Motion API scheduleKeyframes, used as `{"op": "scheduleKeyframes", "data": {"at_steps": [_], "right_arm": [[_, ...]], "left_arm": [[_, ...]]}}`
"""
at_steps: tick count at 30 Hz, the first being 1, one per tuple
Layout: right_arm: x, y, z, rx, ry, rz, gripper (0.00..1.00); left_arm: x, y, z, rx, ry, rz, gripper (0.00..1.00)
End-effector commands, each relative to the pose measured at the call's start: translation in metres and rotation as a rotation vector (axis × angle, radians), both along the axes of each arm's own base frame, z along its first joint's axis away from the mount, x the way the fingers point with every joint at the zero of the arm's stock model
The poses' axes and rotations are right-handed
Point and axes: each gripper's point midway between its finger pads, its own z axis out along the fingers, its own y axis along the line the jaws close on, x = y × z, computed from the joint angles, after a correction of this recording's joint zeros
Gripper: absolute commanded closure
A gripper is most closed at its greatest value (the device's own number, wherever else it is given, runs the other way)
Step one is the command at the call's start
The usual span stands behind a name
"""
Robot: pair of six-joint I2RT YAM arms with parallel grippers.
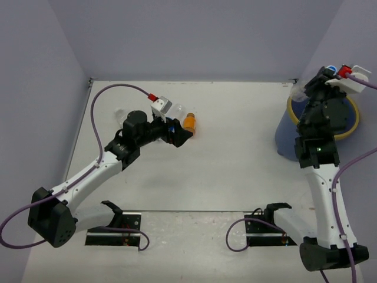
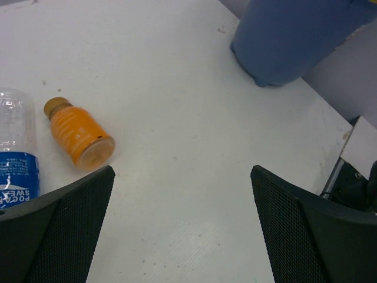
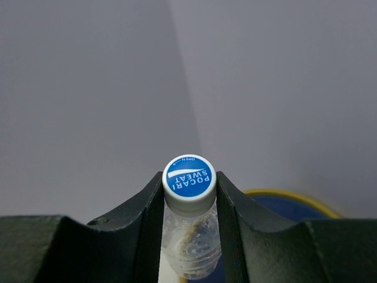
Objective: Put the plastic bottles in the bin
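Right claw (image 3: 188, 197) is clamping a clear blue-capped bottle (image 3: 188, 177) at the neck, raised above the bin (image 3: 294, 197). Left claw (image 2: 182, 177) is hanging wide open, empty, over the bench (image 2: 177, 88). An orange bottle (image 2: 79, 141) and a blue-labelled bottle (image 2: 16, 159) are lying near it.

The black right gripper (image 3: 188, 178) holds a clear blue-capped bottle (image 3: 189, 240), its cap lettered white; beyond it the bin (image 3: 290, 194) is blue, yellow-rimmed. Ahead-left of the black, mesh-patterned left gripper (image 2: 182, 172) lie an orange bottle (image 2: 79, 138) and a clear blue-labelled bottle (image 2: 16, 171).
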Motion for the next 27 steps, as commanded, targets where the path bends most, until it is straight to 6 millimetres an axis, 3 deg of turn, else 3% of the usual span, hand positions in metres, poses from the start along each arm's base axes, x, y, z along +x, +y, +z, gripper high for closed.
{"op": "scheduleKeyframes", "data": {"at_steps": [1,4,6,8,10,11,12,13,14,18,23,27], "right_arm": [[-0.015,-0.076,0.002,-0.028,0.006,-0.361,1.0],[-0.01,-0.089,-0.013,-0.025,0.042,-0.397,0.99],[-0.003,-0.096,-0.028,-0.022,0.065,-0.392,0.92],[0.003,-0.104,-0.037,0.002,0.074,-0.398,0.7],[0.009,-0.102,-0.041,0.009,0.104,-0.371,0.23],[0.013,-0.099,-0.041,0.008,0.117,-0.343,0.2],[0.018,-0.094,-0.042,0.03,0.117,-0.307,0.06],[0.023,-0.086,-0.042,0.052,0.133,-0.247,0.01],[0.024,-0.079,-0.049,0.067,0.177,-0.203,0.01],[0.017,-0.039,-0.04,0.094,0.138,0.024,0.01],[-0.02,0.006,-0.012,0.062,0.014,0.243,0.01],[-0.036,0.055,-0.007,0.026,-0.012,0.496,0.01]], "left_arm": [[0.034,0.003,0.0,0.033,0.034,0.125,0.0],[0.052,0.001,-0.016,0.064,0.077,0.167,0.0],[0.064,-0.002,-0.024,0.085,0.102,0.193,0.0],[0.078,-0.004,-0.023,0.096,0.109,0.221,0.0],[0.086,-0.003,-0.045,0.148,0.16,0.25,0.0],[0.09,-0.003,-0.049,0.163,0.17,0.258,0.0],[0.097,-0.006,-0.053,0.18,0.175,0.264,0.0],[0.105,-0.006,-0.053,0.201,0.167,0.281,0.0],[0.111,-0.005,-0.065,0.234,0.186,0.295,0.0],[0.135,0.006,-0.091,0.336,0.222,0.403,0.0],[0.15,0.004,-0.122,0.41,0.272,0.439,0.0],[0.156,-0.008,-0.139,0.43,0.297,0.43,0.0]]}}
